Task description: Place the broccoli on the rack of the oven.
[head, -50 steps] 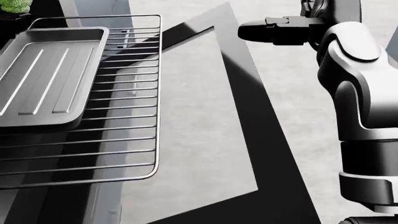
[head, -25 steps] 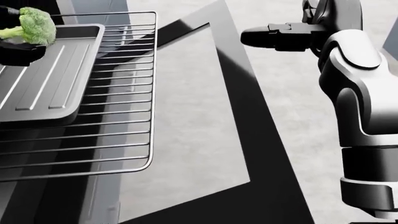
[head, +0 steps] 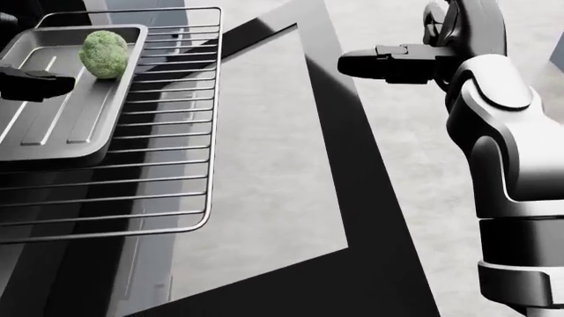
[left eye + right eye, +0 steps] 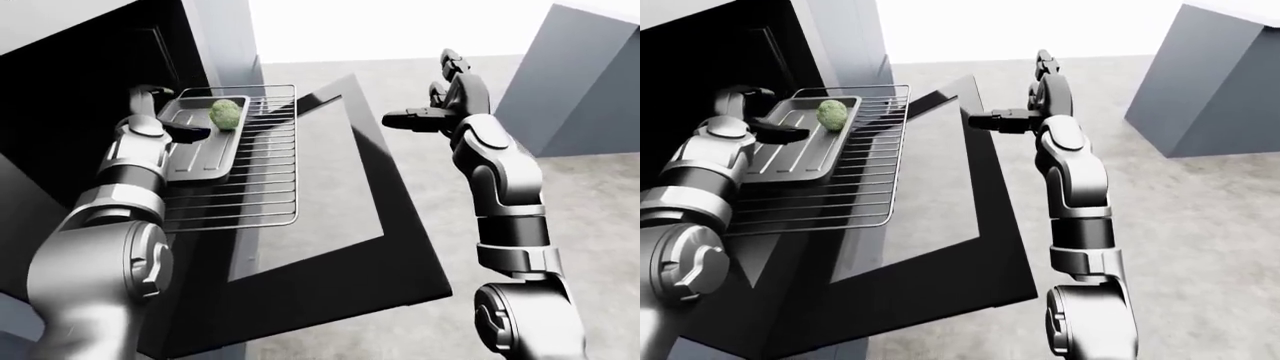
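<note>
The green broccoli (image 3: 104, 54) lies in the grey baking tray (image 3: 53, 132), near the tray's top right corner in the head view. The tray rests on the pulled-out wire oven rack (image 3: 167, 185). My left hand (image 4: 187, 132) is open just left of and below the broccoli, and a dark finger (image 3: 40, 84) reaches over the tray without touching it. My right hand (image 3: 379, 63) is open and empty, raised over the far edge of the lowered oven door (image 3: 264, 165).
The dark oven cavity (image 4: 80, 75) opens at the left behind the rack. A tall grey cabinet block (image 4: 590, 75) stands at the right. Pale floor (image 4: 590, 225) lies right of the door.
Half a second ago my left hand held the broccoli at the tray's top left. The broccoli now lies loose in the tray, and the hand has drawn away from it. The right arm has barely moved.
</note>
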Motion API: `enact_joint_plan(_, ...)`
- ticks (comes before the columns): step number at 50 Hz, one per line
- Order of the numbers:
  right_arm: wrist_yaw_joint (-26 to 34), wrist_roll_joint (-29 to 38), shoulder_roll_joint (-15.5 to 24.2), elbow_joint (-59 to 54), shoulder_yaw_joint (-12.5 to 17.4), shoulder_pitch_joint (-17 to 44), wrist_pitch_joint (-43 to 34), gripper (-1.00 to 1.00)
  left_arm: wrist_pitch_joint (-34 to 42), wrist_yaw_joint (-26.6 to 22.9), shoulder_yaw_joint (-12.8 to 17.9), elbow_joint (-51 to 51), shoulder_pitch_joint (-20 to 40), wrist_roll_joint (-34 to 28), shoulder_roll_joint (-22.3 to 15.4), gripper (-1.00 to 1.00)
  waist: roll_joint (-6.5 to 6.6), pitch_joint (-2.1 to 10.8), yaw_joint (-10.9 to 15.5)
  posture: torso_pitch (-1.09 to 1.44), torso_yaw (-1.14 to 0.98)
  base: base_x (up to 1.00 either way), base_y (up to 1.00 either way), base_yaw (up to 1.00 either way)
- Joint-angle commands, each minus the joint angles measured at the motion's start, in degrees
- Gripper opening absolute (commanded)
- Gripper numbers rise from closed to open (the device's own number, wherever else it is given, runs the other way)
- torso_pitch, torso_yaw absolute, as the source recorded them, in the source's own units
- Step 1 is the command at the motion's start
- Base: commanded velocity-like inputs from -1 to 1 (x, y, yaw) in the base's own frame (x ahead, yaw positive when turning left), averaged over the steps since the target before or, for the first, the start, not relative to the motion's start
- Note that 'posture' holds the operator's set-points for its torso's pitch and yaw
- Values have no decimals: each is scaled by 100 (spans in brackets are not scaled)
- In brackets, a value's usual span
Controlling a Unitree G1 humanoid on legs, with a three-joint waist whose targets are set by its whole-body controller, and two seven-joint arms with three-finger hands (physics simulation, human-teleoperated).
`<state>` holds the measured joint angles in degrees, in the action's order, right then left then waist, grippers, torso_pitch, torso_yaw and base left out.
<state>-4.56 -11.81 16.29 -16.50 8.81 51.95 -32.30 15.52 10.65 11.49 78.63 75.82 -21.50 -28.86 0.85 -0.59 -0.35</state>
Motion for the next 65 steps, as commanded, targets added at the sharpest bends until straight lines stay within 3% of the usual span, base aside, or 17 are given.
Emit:
enact_joint_plan(1, 1, -11, 64, 270, 43, 192, 154, 100, -160, 49, -11, -230, 221, -15, -76, 53, 13, 186, -3, 0, 0, 0, 0, 0)
enact_joint_plan(5, -6, -22, 61, 295, 48, 182, 137, 100, -158, 40, -14, -231, 217, -6, -87, 62, 23, 197, -7, 0, 0, 0, 0, 0)
enact_joint_plan(9, 11, -17, 68, 229, 37, 244, 153, 100, -167, -7, -3, -238, 240, 40, -68, 90, 30, 205, -16, 0, 0, 0, 0, 0)
enact_joint_plan(15, 24, -3, 95, 153, 22, 427, 85, 100, -209, -455, 150, -270, 349, 440, 54, 100, 26, 205, -16, 0, 0, 0, 0, 0)
enact_joint_plan(21, 49, 76, 98, -94, -49, 800, 40, 100, -72, -1252, 381, -331, 599, 1189, 226, 100, 17, 191, -9, 0, 0, 0, 0, 0)
enact_joint_plan(30, 134, 542, 218, -1416, -215, 2030, 107, 100, -105, -1607, 308, -465, 740, 1826, 276, 100, 27, 150, -30, 0, 0, 0, 0, 0)
enact_joint_plan(37, 245, 860, 239, -2892, -241, 3206, 535, 100, -325, -1421, 263, -657, 908, 2244, 351, 100, 40, 98, -37, 0, 0, 0, 0, 0)
enact_joint_plan(47, 336, 1154, 290, -3997, -244, 4022, 933, 100, -752, -1210, 148, -847, 1064, 2591, 411, 100, 28, 45, -18, 0, 0, 0, 0, 0)
enact_joint_plan(65, 440, 1400, 250, -3694, -295, 3976, 1502, 100, -2049, -1063, -38, -969, 1176, 2630, 522, 100, -2, 9, 20, 0, 0, 0, 0, 0)
